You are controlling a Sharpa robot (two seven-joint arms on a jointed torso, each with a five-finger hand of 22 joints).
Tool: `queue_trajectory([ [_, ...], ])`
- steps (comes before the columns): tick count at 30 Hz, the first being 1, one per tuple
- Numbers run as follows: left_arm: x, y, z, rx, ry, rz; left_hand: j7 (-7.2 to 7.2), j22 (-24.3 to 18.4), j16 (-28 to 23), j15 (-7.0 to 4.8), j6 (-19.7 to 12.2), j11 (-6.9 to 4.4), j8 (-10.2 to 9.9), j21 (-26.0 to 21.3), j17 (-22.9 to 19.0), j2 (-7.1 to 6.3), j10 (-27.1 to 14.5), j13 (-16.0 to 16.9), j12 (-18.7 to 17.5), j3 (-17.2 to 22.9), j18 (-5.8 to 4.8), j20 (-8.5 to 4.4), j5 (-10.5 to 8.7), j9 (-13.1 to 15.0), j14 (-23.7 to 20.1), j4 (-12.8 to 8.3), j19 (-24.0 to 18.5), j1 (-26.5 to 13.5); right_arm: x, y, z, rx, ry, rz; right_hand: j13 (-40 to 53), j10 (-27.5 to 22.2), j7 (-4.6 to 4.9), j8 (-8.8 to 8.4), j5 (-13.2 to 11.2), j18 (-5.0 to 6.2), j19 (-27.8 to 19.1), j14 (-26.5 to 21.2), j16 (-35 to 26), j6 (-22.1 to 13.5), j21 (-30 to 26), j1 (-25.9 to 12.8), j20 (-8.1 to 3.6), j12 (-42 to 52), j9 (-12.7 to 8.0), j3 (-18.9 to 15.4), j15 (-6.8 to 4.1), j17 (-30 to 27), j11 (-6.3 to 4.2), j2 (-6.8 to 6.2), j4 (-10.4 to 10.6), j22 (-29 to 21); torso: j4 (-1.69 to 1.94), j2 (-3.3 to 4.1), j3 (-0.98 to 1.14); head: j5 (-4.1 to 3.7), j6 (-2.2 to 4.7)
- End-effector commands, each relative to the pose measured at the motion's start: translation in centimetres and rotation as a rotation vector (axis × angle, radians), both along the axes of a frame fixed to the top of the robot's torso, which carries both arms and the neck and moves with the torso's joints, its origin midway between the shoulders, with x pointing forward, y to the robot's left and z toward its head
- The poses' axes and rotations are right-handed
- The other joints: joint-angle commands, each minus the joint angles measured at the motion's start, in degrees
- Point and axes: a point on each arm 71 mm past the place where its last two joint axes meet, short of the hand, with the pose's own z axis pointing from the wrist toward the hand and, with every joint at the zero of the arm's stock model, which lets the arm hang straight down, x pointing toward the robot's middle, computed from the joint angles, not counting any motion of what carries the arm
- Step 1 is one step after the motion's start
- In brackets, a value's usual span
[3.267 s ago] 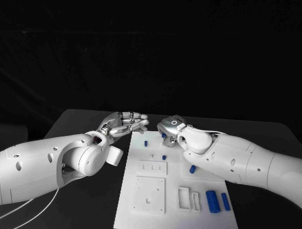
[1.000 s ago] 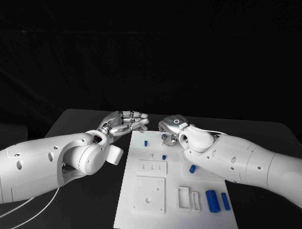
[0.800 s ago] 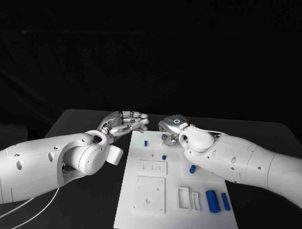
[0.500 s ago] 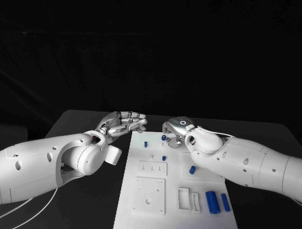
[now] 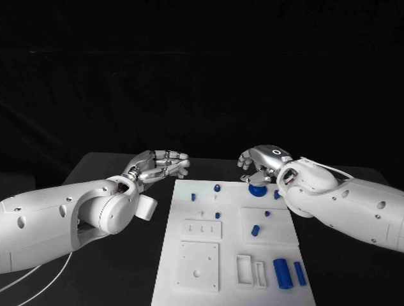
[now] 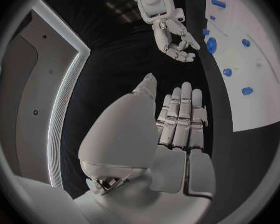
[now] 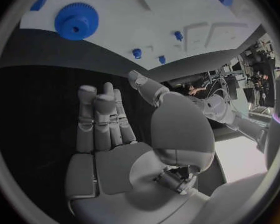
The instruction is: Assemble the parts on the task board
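Observation:
The white task board (image 5: 202,255) lies in the middle of the table. A blue gear (image 5: 257,189) sits at its far end, also seen in the right wrist view (image 7: 76,21) and the left wrist view (image 6: 211,45). Small blue pegs (image 5: 217,215) stand in the board, and two blue cylinders (image 5: 282,273) lie near its front right corner. My right hand (image 5: 261,159) hovers just beyond the gear with its fingers stretched out (image 7: 102,119), holding nothing. My left hand (image 5: 160,164) hangs off the board's far left corner, its fingers extended and empty (image 6: 180,117).
White raised blocks (image 5: 200,262) and a slotted piece (image 5: 243,268) sit on the board's near half. Black table (image 5: 119,172) surrounds the board on both sides. My two forearms flank the board.
My right hand has lifted back and to the right, off the board's far end, and the blue gear now shows where its wrist was. The left hand has barely moved.

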Motion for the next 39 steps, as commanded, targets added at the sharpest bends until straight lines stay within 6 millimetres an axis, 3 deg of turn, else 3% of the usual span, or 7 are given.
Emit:
queue_trajectory([
  [1, 0.1, -0.1, 0.3, -0.004, -0.023, -0.007, 1.49, -0.1, -0.3, 0.12, 0.4, 0.0, 0.1, -0.1, 0.1, -0.38, 0.3, 0.1, 0.1, 0.3, 0.94, -0.06, -0.18, 0.1, 0.1, -0.1, -0.5, 0.2, 0.4, -1.4, -0.1, 0.045, 0.137, -0.009, 2.4, 5.7, -0.31, -0.03, 1.3, 2.73, -0.2, -0.4, 0.2, -0.6, 0.1, -0.5, -0.17, 2.2, 0.1, -2.0, -1.2, 0.0, -1.4, -0.18, -0.5, 0.8, -0.53, -0.3, 0.24, 0.13, 0.12],
  [5, 0.0, 0.0, 0.3, -0.005, -0.022, -0.008, 1.48, -0.1, -0.3, 0.12, 0.4, 0.0, 0.1, -0.1, 0.1, -0.39, 0.3, 0.1, 0.1, 0.3, 0.94, -0.06, -0.18, 0.1, 0.1, -0.1, -0.5, 0.2, 1.1, -3.1, -0.6, 0.035, 0.208, -0.047, 8.8, 9.7, -1.28, -0.3, 3.9, 2.73, 0.0, -0.4, 0.5, -1.3, 0.1, -1.4, -0.25, 7.4, 0.3, -5.1, -2.19, 0.1, -2.54, 0.33, -1.1, 0.7, -0.73, -0.38, 0.37, -0.08, 0.12],
  [7, 0.0, 0.0, 0.3, -0.005, -0.021, -0.008, 1.48, -0.1, -0.3, 0.12, 0.4, -0.01, 0.1, -0.1, 0.1, -0.39, 0.3, 0.1, 0.1, 0.3, 0.94, -0.06, -0.18, 0.1, 0.1, -0.1, -0.5, 0.2, 1.3, -3.7, -0.8, 0.021, 0.229, -0.06, 18.8, 7.3, -1.82, -0.59, 5.7, 2.73, 0.4, -0.3, 0.6, -1.7, 0.0, -1.6, -0.37, 17.1, 0.3, -7.9, -2.88, 0.1, -3.05, 1.16, -1.9, 0.5, -0.81, -0.35, 0.46, -0.29, 0.16],
  [8, 0.0, 0.0, 0.3, -0.005, -0.021, -0.008, 1.47, -0.1, -0.4, 0.12, 0.4, -0.01, 0.1, -0.1, 0.1, -0.39, 0.3, 0.1, 0.1, 0.3, 0.94, -0.06, -0.18, 0.1, 0.2, -0.1, -0.5, 0.2, 1.4, -3.9, -0.9, 0.016, 0.238, -0.065, 34.9, -3.3, -1.6, -1.02, 5.9, 2.73, 0.3, -0.3, 0.8, -1.6, -0.2, -1.6, -0.37, 32.1, 0.3, -8.4, -2.34, 0.3, -2.9, 1.25, -1.9, 0.6, -0.73, -0.31, 0.42, -0.53, 0.23],
  [15, 0.0, -0.2, 0.3, -0.006, -0.02, -0.013, 1.46, -0.1, -0.4, 0.12, 0.4, -0.02, 0.1, -0.1, 0.1, -0.39, 0.3, 0.1, 0.1, 0.3, 0.94, -0.06, -0.18, 0.1, 0.2, -0.1, -0.4, 0.2, 1.8, -4.4, -1.3, -0.04, 0.264, -0.095, 49.0, -4.7, -2.05, -1.73, 5.9, 2.73, 1.5, -0.7, 6.7, -2.3, 3.2, -2.3, -1.14, 50.4, 0.3, -8.8, -2.74, 6.2, -3.43, 2.29, -2.5, 1.3, -0.69, -0.33, 0.41, -1.94, 0.6],
  [26, 0.0, -0.5, 0.3, -0.007, -0.018, -0.021, 1.44, -0.1, -0.4, 0.12, 0.4, -0.03, 0.1, -0.1, 0.2, -0.37, 0.2, 0.1, 0.0, 0.3, 0.93, -0.06, -0.19, 0.1, 0.2, -0.1, -0.4, 0.2, 2.6, -4.3, -2.5, -0.049, 0.276, -0.121, 53.5, -5.0, -1.88, -2.8, 5.8, 2.73, 1.6, -1.1, 9.3, -4.6, 6.9, -3.8, -1.95, 58.2, -0.1, -9.5, -2.86, 10.4, -3.19, 2.7, -2.8, 1.3, -0.37, -0.29, 0.28, -2.74, 0.09],
  [39, -0.2, -0.7, 0.3, -0.009, -0.016, -0.031, 1.45, -0.1, -0.4, 0.12, 0.4, -0.01, 0.0, -0.1, 0.2, -0.35, 0.2, 0.1, -0.1, 0.2, 0.93, -0.06, -0.18, 0.1, 0.2, -0.1, -0.4, 0.2, 3.0, -5.0, -3.7, -0.058, 0.297, -0.154, 53.8, -4.9, -1.76, -2.61, 6.1, 2.73, 1.4, -1.1, 9.4, -4.5, 7.5, -3.8, -2.08, 59.4, 0.0, -9.3, -2.76, 11.1, -3.08, 3.59, -3.0, 1.2, -0.38, -0.25, 0.21, -2.54, -0.91],
])
